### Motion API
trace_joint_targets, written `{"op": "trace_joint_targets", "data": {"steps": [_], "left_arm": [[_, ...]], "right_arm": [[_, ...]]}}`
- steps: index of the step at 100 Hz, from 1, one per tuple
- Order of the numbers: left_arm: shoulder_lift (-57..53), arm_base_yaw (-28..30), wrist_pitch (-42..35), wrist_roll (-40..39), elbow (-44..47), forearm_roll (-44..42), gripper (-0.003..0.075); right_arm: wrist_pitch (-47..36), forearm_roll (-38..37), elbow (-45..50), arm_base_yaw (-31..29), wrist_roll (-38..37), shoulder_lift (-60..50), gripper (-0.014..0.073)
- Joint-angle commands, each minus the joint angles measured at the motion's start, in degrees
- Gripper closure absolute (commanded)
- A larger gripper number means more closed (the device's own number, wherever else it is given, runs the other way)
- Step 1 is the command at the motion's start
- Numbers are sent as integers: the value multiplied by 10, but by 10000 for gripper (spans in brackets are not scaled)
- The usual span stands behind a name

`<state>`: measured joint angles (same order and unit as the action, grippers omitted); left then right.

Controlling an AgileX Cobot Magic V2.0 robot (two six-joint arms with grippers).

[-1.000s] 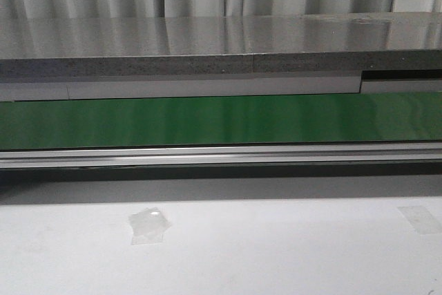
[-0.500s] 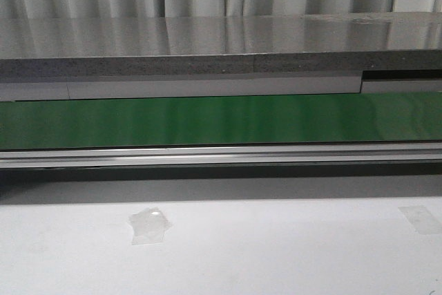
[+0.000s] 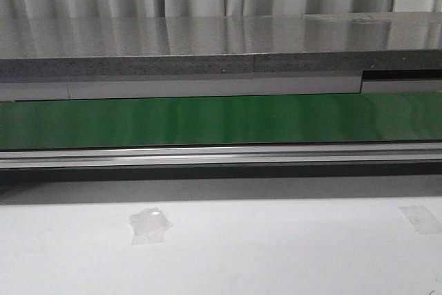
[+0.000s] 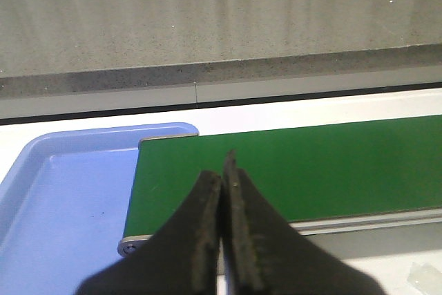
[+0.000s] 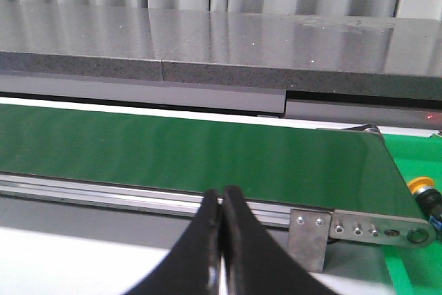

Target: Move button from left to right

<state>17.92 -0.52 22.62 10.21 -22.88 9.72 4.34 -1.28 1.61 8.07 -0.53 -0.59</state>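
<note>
The button shows only in the right wrist view, a yellow-orange cap on a black body lying on a green surface just past the belt's end roller. My right gripper is shut with nothing between its fingers, hovering before the belt's near rail, well apart from the button. My left gripper is also shut and empty, over the other end of the green conveyor belt. Neither gripper appears in the front view.
A blue tray sits beside the belt's left end. The green belt runs across the front view with an aluminium rail before it and a grey stone ledge behind. Clear tape lies on the white table.
</note>
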Motion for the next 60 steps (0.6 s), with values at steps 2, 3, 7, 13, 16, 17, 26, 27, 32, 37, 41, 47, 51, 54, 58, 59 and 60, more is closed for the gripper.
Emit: {"op": "trace_joint_targets", "data": {"steps": [2,3,7,13,16,17,26,27,32,37,41,47,51,54,58,59,60], "left_arm": [[4,-4,-46,0,-16,9,740],[4,-4,-46,0,-16,9,740],[4,-4,-46,0,-16,9,740],[4,-4,-46,0,-16,9,740],[4,-4,-46,0,-16,9,740],[4,-4,-46,0,-16,9,740],[4,-4,-46,0,-16,9,740],[4,-4,-46,0,-16,9,740],[4,-4,-46,0,-14,9,740],[4,-4,-46,0,-14,7,740],[4,-4,-52,0,-10,5,740],[3,-4,-81,0,-2,1,740],[2,-4,-102,0,4,1,740],[-1,-4,-121,0,11,1,740],[-7,-5,-139,0,19,-1,740],[-8,-5,-146,0,22,-2,740],[-9,-5,-149,0,24,-1,740]], "right_arm": [[-51,2,-9,1,1,-11,662],[-51,2,-9,1,1,-11,662],[-51,2,-9,1,1,-11,662],[-51,2,-9,1,1,-11,662],[-51,2,-9,1,1,-11,662],[-51,2,-9,1,1,-11,662],[-51,2,-9,1,1,-11,662],[-51,2,-9,1,1,-11,662],[-51,2,-9,1,1,-11,662],[-51,2,-9,1,1,-11,662],[-51,2,-9,1,1,-11,662],[-51,2,-9,1,1,-11,662],[-51,2,-9,1,1,-11,662],[-51,2,-9,1,1,-11,662],[-51,2,-9,1,1,-11,662],[-51,2,-9,1,1,-11,662],[-51,2,-9,1,1,-11,662]]}}
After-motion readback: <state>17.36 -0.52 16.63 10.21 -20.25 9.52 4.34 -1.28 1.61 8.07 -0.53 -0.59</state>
